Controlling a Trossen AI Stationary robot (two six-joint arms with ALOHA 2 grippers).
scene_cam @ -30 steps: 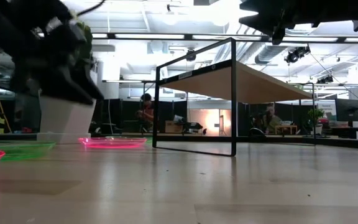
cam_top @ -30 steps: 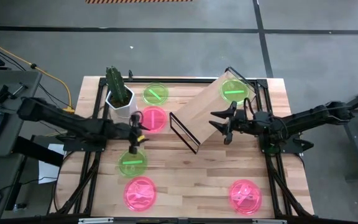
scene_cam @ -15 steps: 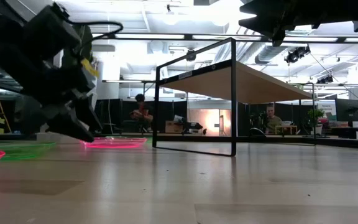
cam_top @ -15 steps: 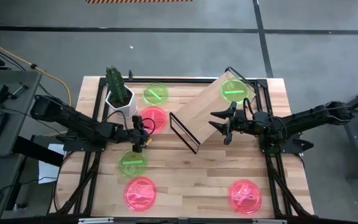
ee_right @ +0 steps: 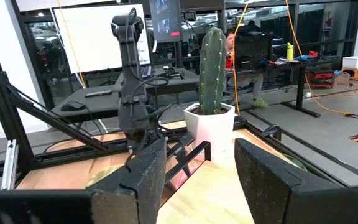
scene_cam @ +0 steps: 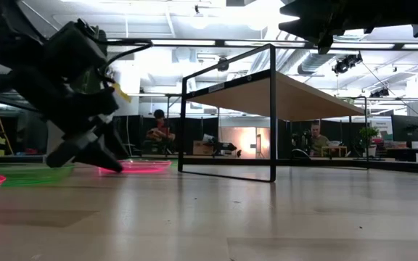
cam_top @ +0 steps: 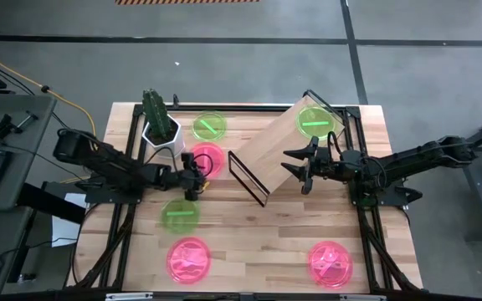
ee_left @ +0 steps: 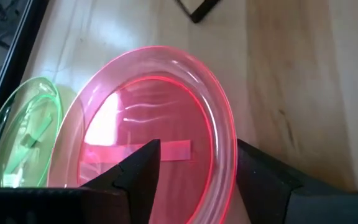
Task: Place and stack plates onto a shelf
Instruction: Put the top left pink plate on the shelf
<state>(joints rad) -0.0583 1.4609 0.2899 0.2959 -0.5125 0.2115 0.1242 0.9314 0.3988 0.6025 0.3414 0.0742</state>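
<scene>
Plates: six, round, translucent. One green plate [cam_top: 314,121] lies on the shelf [cam_top: 287,147]; the other five lie on the table [cam_top: 258,242]. Left hand [cam_top: 197,174], fingers spread and holding nothing, sits low at a pink plate [cam_top: 208,157] beside the cactus pot [cam_top: 164,135]. Right hand [cam_top: 296,170], fingers apart and empty, hovers over the shelf.

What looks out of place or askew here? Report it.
The light plywood shelf on its thin black wire frame sits skewed, turned diagonally to the wooden tabletop's edges. A white pot with a green cactus stands among the plates, unrelated to stacking. Nothing looks spilled or damaged.
</scene>
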